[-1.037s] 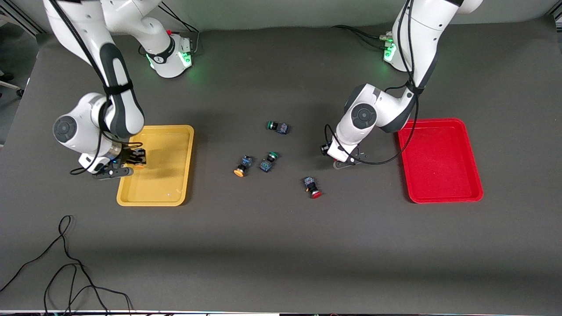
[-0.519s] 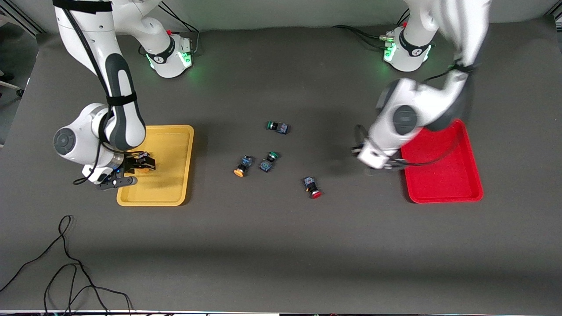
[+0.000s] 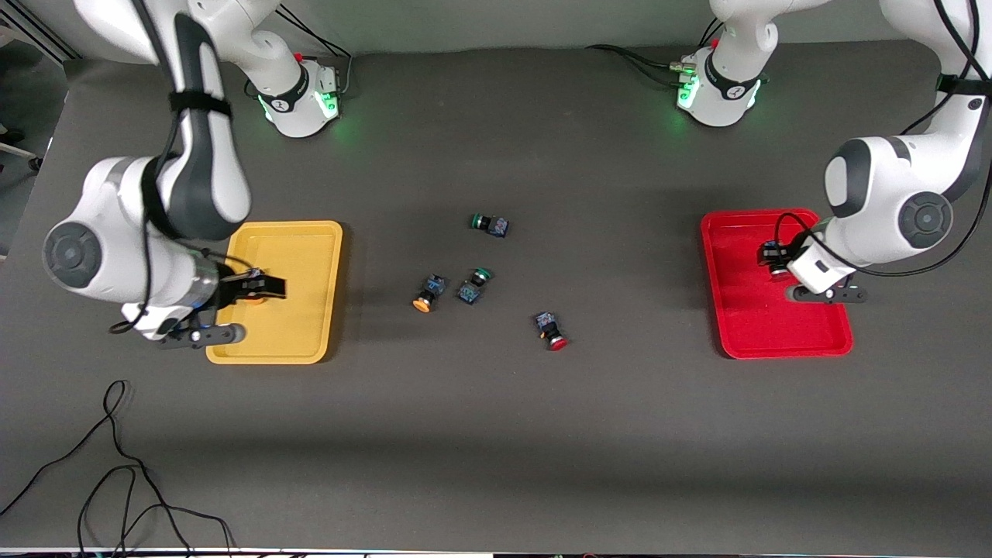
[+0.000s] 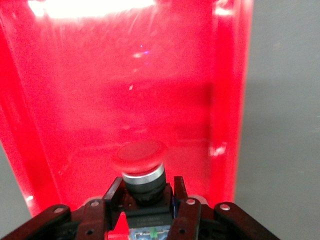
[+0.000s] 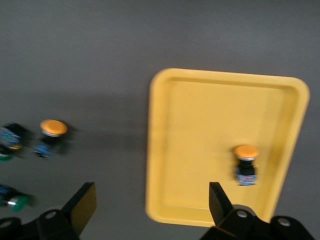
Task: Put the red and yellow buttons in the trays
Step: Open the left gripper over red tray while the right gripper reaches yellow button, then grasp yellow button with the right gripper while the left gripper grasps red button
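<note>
One yellow button (image 5: 245, 165) lies in the yellow tray (image 5: 170, 150) below the wide-open right gripper (image 5: 150, 205), the left gripper (image 4: 145, 210) grips a red button (image 4: 140, 160) over the red tray (image 4: 70, 100), and one yellow (image 3: 423, 301) and one red (image 3: 552, 332) remain on the table.

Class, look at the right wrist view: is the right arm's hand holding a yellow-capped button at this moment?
No: the right hand is open and empty, and the yellow-capped button lies on the floor of the yellow tray.

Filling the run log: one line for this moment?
left gripper: red button held over red tray | right gripper: open above yellow tray
</note>
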